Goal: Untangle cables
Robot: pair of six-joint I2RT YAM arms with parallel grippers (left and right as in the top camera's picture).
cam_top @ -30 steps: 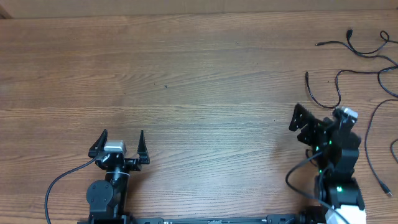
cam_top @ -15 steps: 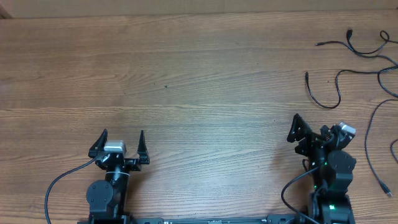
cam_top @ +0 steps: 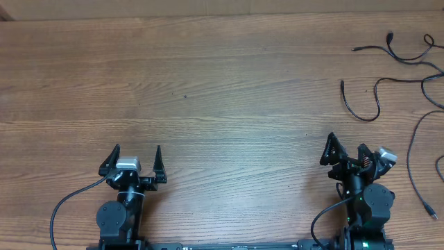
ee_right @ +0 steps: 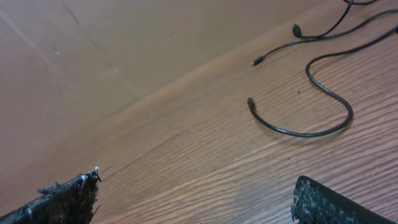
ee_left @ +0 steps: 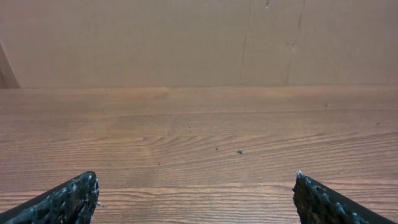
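Thin black cables lie spread over the far right of the wooden table. One cable (cam_top: 362,116) curls in a hook with its plug end pointing away from me. A second cable (cam_top: 388,51) runs along the back right. A third cable (cam_top: 411,163) trails down the right edge. In the right wrist view the hooked cable (ee_right: 311,132) lies ahead and to the right, apart from the fingers. My right gripper (cam_top: 345,144) (ee_right: 198,180) stands open and empty, short of the hooked cable. At the near left my left gripper (cam_top: 137,149) (ee_left: 193,180) is open over bare wood.
The wooden table (cam_top: 208,90) stretches across the whole overhead view, with a cardboard-coloured wall (ee_left: 186,37) behind its far edge. A thicker black wire (cam_top: 66,201) runs from the left gripper's wrist camera off the near edge.
The right arm has pulled back toward the near edge and lowered, its gripper staying open. The left arm and the cables have not moved.
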